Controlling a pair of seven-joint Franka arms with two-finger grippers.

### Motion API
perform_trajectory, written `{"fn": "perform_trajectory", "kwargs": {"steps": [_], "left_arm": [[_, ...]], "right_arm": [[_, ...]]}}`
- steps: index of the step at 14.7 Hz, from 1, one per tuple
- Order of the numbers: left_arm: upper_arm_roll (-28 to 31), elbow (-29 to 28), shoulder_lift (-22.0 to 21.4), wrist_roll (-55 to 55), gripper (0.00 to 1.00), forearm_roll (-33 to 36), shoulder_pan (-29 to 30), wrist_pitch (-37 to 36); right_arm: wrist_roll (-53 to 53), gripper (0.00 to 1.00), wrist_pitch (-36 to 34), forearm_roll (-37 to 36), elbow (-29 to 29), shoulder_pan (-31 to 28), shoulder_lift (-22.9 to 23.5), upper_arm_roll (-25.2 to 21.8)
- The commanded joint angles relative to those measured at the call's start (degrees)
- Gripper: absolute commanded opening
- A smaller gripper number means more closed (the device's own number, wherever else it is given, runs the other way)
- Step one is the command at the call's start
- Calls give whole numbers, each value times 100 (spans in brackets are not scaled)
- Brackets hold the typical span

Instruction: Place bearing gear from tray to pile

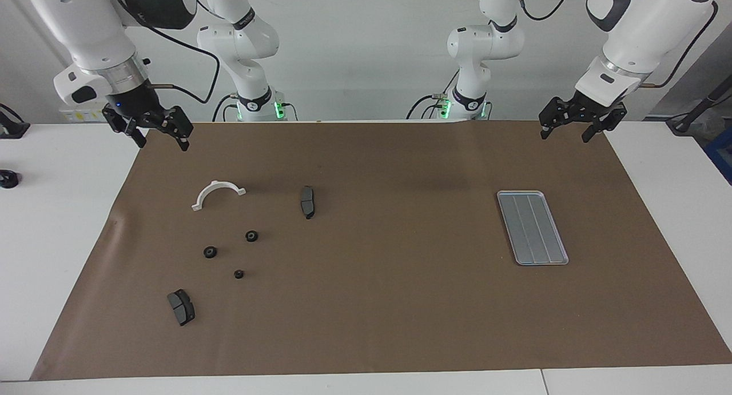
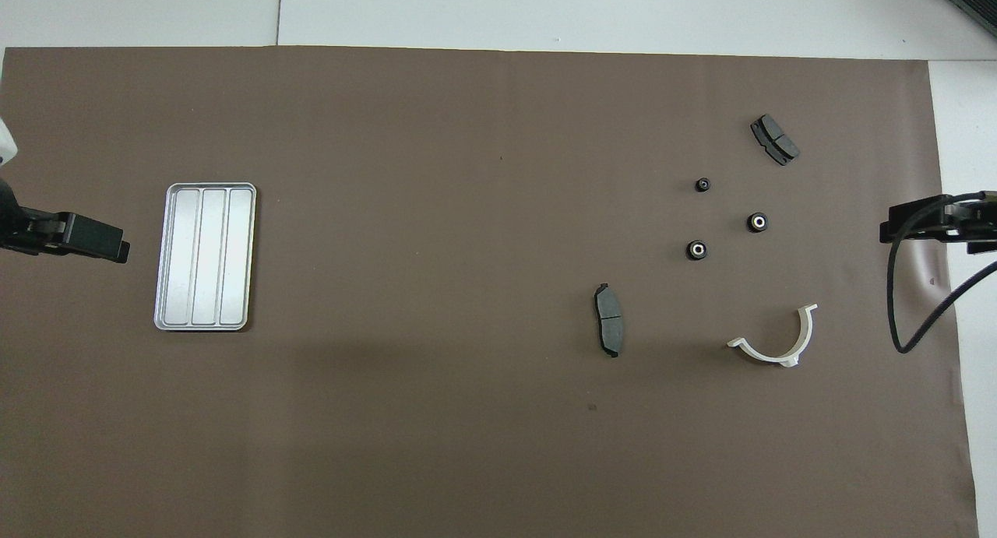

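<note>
In the facing view, the tray lies empty toward the left arm's end of the table, its long axis running away from the robots. The three gears sit loose on the brown mat toward the right arm's end, well apart from the tray, among two brake pads and a white clamp. The left gripper hangs open and empty over the middle of one end of the mat, near the tray. The right gripper, also open and empty, hangs over the middle of the other end, clearly the closer one to the gears.

In the overhead view, the tray again holds nothing; the gears cluster near the right gripper, the left gripper just beside the tray.
</note>
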Motion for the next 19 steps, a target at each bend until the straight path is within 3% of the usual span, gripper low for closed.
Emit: {"fn": "perform_trajectory", "kwargs": {"steps": [1,6,9,19], "left_arm": [[-39,-169,-165,22,100,98,55,53],[-39,-169,-165,22,100,98,55,53],[-39,-169,-165,22,100,98,55,44],[-39,-169,-165,22,100,98,55,44]], "right_arm": [[-108,100,-7,-62,-80,-111,-81,200],[-108,100,-25,-273,-54,162,-81,51],[-125,100,-867,-352,797,224,262,-2],[-240,100,-728,-141,597,162,122,-29]]}}
